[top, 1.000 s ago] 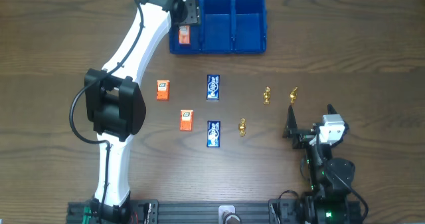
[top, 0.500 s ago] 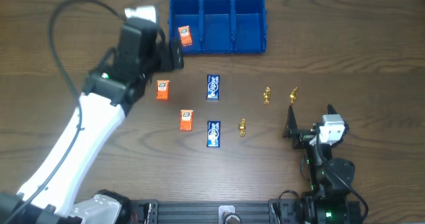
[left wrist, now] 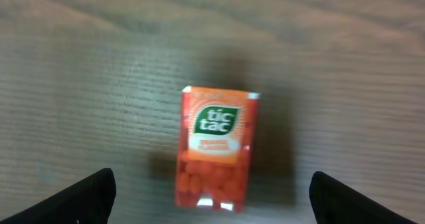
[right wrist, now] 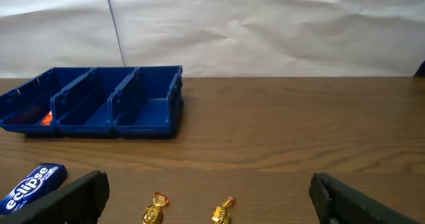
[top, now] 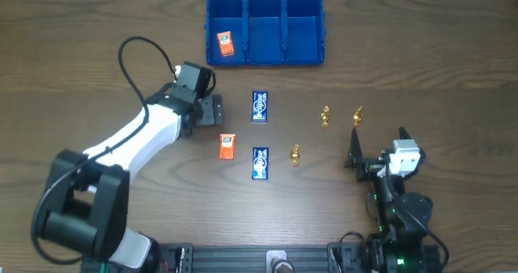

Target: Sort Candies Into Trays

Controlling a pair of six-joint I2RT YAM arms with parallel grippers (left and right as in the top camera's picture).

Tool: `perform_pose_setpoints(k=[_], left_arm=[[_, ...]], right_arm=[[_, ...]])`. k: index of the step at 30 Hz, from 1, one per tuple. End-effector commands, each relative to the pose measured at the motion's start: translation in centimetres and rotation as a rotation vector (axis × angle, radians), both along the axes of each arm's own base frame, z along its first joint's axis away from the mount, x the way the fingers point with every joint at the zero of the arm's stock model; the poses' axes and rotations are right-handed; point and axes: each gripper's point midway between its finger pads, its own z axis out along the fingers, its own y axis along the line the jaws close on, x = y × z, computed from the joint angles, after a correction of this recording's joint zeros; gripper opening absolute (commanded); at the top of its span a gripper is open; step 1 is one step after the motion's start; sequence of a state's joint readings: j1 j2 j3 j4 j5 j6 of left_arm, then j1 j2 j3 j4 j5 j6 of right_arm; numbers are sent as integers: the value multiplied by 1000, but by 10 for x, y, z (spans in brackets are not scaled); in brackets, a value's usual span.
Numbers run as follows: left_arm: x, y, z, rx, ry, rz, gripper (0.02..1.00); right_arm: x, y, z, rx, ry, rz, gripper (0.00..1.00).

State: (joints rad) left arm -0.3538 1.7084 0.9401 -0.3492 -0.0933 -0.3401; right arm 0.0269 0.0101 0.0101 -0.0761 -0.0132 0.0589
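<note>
under the black left end effector (left wrist: 212, 192), an orange box (left wrist: 216, 154) is showing a green-and-white label. the surface (top: 421, 62) is showing dark brown wood grain. farther from that end effector, the tray (top: 265, 60) is showing blue, two packs (top: 260, 106) (top: 260, 163) blue and white, three candies (top: 325, 116) (top: 358, 115) (top: 295, 155) gold.

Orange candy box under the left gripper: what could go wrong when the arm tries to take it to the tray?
1. The orange candy box lies flat between the open fingers of the left gripper; a shallow grip may slip.
2. A second orange box lies close by and could be nudged.
3. Only the left compartment of the tray holds the sorted orange box; a drop elsewhere would missort.
</note>
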Motion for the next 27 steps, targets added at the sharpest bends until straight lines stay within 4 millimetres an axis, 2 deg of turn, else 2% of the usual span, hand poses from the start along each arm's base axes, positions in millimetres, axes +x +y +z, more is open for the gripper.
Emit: perform_pose_setpoints(k=[1,5,10,16,18,21,24,26,27], left_arm=[[3,8,-17,17,33,17,919],[5,3,-26,11,41,-24,853],[4,3,-28,15,46,-31,520],[5,3,-27,12,41,-30,343],[9,0,-19,-3,21,-22,316],[23,-9,20,-45,-69,-15,312],[45,-27,106,-70,-255,-22,312],[67,-39,179,-42,-388,-14,310],[76,-43,201,-37,-423,-9,308]], right_arm=[[0,0,-1,-12,0,0,998],[0,0,-1,-12,0,0,998],[0,0,-1,-12,0,0,998],[0,0,-1,-12,0,0,998],[0,0,-1,-12,0,0,998],[0,0,-1,-12,0,0,998],[0,0,-1,-12,0,0,998],[0,0,-1,-12,0,0,998],[0,0,-1,-12,0,0,998]])
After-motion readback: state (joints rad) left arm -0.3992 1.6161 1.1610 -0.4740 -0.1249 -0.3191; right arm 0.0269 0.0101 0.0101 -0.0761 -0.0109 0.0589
